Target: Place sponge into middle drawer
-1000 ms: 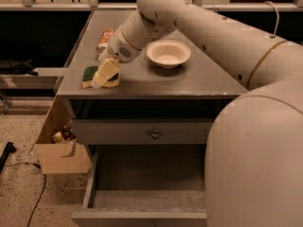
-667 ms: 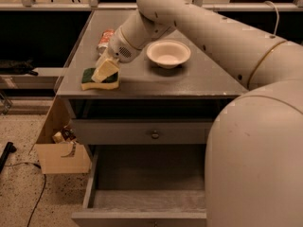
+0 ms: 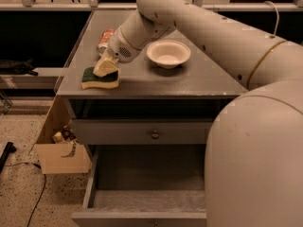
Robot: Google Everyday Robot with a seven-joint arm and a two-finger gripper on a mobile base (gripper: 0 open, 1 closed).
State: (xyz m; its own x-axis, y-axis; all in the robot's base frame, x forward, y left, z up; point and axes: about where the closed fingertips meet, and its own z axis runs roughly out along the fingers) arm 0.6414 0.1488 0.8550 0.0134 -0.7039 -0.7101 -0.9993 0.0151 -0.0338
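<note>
The sponge, dark green on top with a pale yellow layer below, lies flat on the grey cabinet top near its front left corner. My gripper is right over the sponge's right half and touches its top face. The middle drawer stands pulled out at the bottom of the view, showing a pale grey floor with nothing in it. Above it is a shut drawer front with a small round knob.
A white bowl stands on the cabinet top to the right of the gripper. A red-orange soda can lies behind the sponge. A cardboard box with small items sits on the floor left of the cabinet. My arm fills the right side.
The sponge was lying flat under the gripper a second ago and still lies flat. The gripper has stayed over it.
</note>
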